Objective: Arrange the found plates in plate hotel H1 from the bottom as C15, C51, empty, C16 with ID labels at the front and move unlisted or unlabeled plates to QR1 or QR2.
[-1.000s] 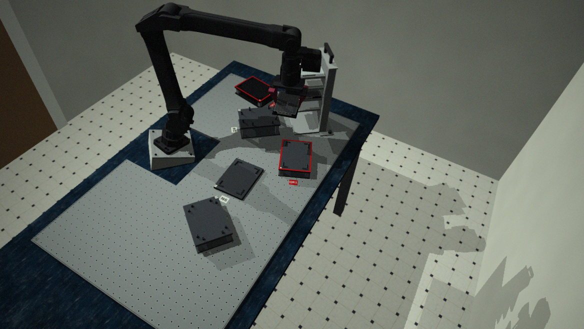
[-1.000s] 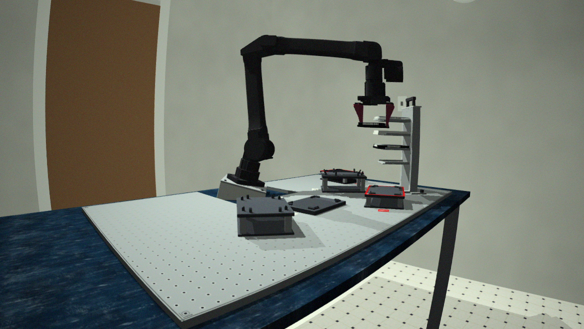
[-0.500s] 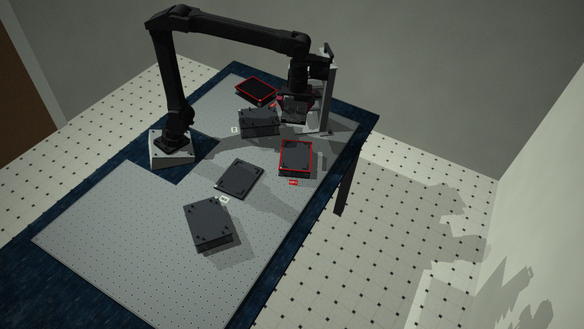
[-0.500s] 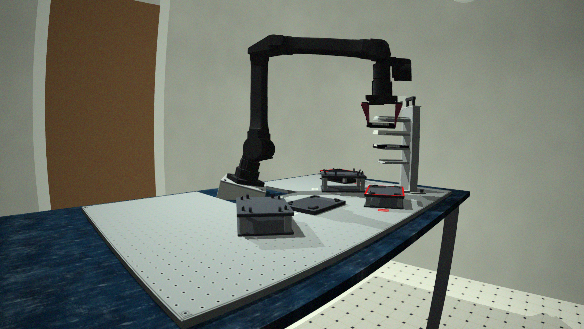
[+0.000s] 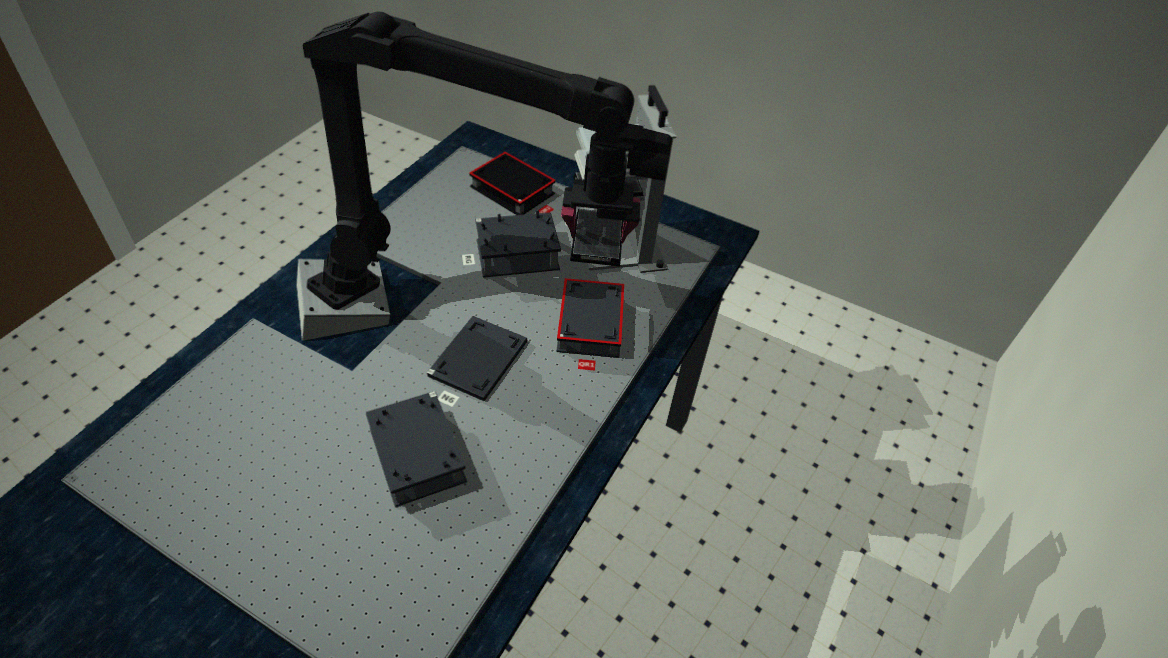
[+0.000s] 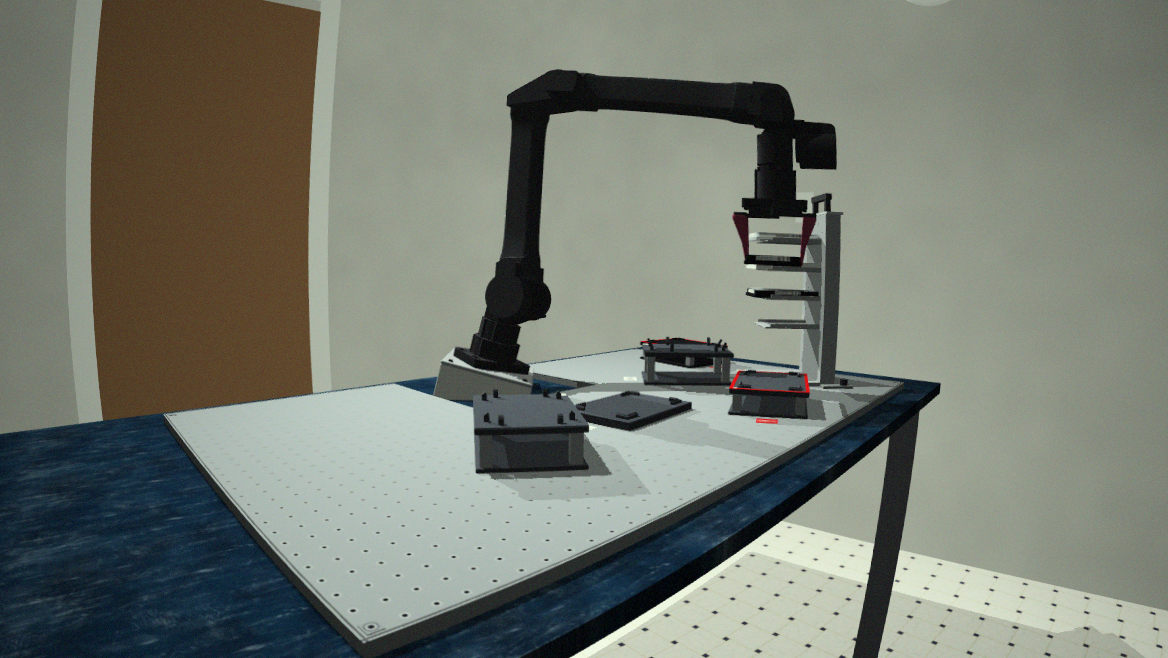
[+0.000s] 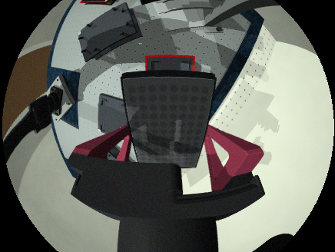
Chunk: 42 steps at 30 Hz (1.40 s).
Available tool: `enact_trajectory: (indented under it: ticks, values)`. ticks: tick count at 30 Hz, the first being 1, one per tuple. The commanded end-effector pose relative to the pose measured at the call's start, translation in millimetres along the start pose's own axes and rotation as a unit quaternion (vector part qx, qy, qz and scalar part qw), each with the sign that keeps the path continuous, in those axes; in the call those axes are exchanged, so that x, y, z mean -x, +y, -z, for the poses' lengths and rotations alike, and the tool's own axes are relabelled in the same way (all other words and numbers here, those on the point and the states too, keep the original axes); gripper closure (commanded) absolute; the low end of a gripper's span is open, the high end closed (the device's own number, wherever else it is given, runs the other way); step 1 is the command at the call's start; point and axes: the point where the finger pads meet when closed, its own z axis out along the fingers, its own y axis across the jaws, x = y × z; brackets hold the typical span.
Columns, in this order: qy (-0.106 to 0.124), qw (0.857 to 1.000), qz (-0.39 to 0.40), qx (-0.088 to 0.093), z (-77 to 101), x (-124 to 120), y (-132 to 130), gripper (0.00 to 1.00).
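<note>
- Left of and below the pincer (image 6: 774, 255): nests on the bench (image 6: 269, 457).
- Pincer grasping a plate (image 7: 167, 117) by its long sides.
- Right: plate hotel (image 6: 830, 294); next, I'd say, set it down on the red-edged nest in front of the hotel.

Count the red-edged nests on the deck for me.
2. One red-edged nest sits at the deck's far side beside the hotel; the other stands in front of the hotel, by a red label. None seems hidden.
</note>
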Motion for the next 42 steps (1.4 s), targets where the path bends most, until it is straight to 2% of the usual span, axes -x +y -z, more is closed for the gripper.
enact_trajectory:
  ticks: [1, 8, 13, 14, 15, 16, 24, 25, 27, 30, 31, 32, 33, 40, 41, 42]
  values:
    - [-0.002, 1.0, 0.009, -0.01, -4.1, 5.9, -8.7, 0.14]
    - [-0.002, 1.0, 0.003, -0.01, -23.0, 5.7, -9.5, 0.14]
    - [-0.001, 1.0, 0.004, -0.013, -27.9, 6.1, -9.5, 0.14]
    - [0.003, 0.999, 0.003, -0.048, -2.6, 2.5, -27.4, 0.14]
    - [0.002, 0.999, 0.002, -0.037, -14.9, 2.3, -25.1, 0.14]
    - [0.0, 1.0, 0.0, -0.011, -37.9, 2.6, -10.0, 0.14]
    - [-0.001, 1.0, 0.003, -0.01, -60.5, 5.1, -10.2, 0.14]
    - [0.0, 1.0, 0.002, -0.015, -59.6, 4.2, -13.6, 0.14]
    - [0.0, 1.0, 0.002, -0.012, -66.3, 4.2, -10.4, 0.14]
    - [0.0, 1.0, 0.003, -0.015, -66.2, 5.6, -10.4, 0.14]
    - [0.001, 0.999, 0.008, -0.044, -47.3, 6.8, -31.1, 0.14]
    - [0.0, 0.999, 0.006, -0.032, -60.2, 6.5, -26.9, 0.14]
    - [-0.001, 1.0, 0.003, -0.011, -78.6, 5.7, -11.5, 0.14]
    - [-0.001, 1.0, 0.003, -0.01, -98.1, 5.6, -10.6, 0.14]
    - [-0.001, 1.0, 0.004, -0.016, -96.3, 5.9, -15.6, 0.14]
    - [-0.001, 1.0, 0.004, -0.015, -99.7, 5.8, -14.9, 0.14]
